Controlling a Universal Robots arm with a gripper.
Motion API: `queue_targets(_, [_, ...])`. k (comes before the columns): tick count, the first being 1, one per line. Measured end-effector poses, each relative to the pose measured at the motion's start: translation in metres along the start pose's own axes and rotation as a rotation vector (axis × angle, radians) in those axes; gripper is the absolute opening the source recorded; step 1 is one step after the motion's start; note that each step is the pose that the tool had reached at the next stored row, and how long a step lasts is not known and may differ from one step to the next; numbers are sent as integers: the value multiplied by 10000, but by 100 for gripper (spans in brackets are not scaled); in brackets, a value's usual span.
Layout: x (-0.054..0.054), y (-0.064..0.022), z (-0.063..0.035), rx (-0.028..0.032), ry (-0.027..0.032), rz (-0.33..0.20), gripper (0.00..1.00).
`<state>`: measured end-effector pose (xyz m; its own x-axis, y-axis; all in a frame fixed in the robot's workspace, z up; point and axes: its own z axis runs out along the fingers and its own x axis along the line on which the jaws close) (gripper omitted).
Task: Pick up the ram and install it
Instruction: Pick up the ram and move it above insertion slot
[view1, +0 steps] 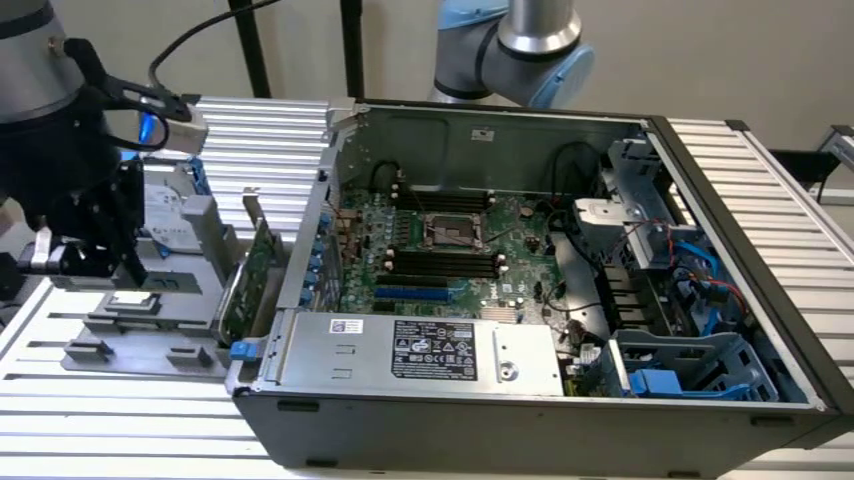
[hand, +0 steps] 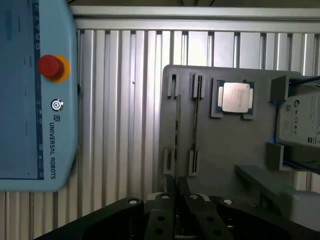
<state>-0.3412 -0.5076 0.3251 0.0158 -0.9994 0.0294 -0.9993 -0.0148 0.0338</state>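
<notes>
Grey plastic is what you are working over: the fixture tray (view1: 134, 340) lies on the slatted aluminium counter (view1: 107, 430), at about nine o'clock from the open computer case (view1: 534, 400) in the exterior view, and the end effector (view1: 80, 262) hangs just above it. Through the wrist camera, the ram (hand: 177, 135) is on edge in the gripper, lifted out of its holder grooves. A second stick (hand: 195, 125) stands just beside it, with a processor chip (hand: 235, 97) beyond that. The end effector lines up with the ram's thin edge, and it is clenched, with the ram in its grasp. Your main risk, I judge, is sideways error. A stick this thin leaves little margin, so a small offset could nudge the neighbouring stick. A skewed grip could bind it in the memory slot. Watch too the tall green card (view1: 247, 280) standing between tray and case, at about three o'clock from the end effector, since a low carry could clip it.
</notes>
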Motion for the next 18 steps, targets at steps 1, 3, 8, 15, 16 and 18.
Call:
queue_targets(1, [2,-40,-46,-4,-11,-7,14])
queue_targets(3, [6,-119,-140,-15,-31,-19,14])
queue_targets(8, [17,-323,-375,-38,-87,-53,14])
queue_targets(15, [31,-624,-703,-93,-121,-75,14])
queue_targets(16, [33,-667,-748,-102,-121,-75,14])
queue_targets(18, [37,-755,-834,-119,-123,-76,14])
